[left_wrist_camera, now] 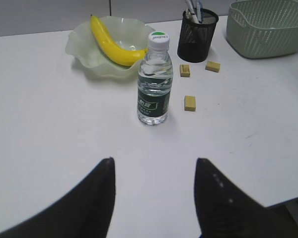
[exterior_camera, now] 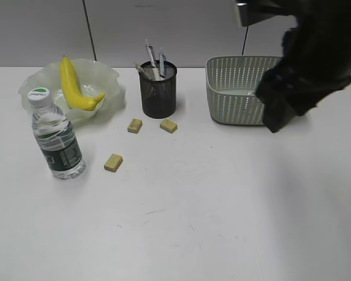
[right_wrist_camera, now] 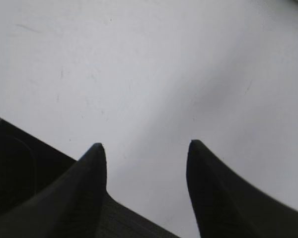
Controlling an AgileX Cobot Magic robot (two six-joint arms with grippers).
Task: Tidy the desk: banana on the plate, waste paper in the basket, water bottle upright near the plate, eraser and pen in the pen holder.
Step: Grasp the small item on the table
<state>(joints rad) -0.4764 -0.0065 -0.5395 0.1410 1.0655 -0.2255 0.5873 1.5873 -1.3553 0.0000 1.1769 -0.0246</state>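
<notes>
Now three erasers (exterior_camera: pixel 113 162) lie loose beside the pen holder (exterior_camera: pixel 158 91), nearer the left gripper (left_wrist_camera: pixel 154 166). Both grippers' jaws stand apart, empty; the right gripper (right_wrist_camera: pixel 145 148) faces bare desk (right_wrist_camera: pixel 139 64).

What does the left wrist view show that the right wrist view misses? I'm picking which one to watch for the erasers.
Only the left wrist view shows the three erasers, water bottle, banana on the plate, pen holder and basket. The right wrist view alone shows nothing extra. Both share bare desk and open, empty fingers.
</notes>
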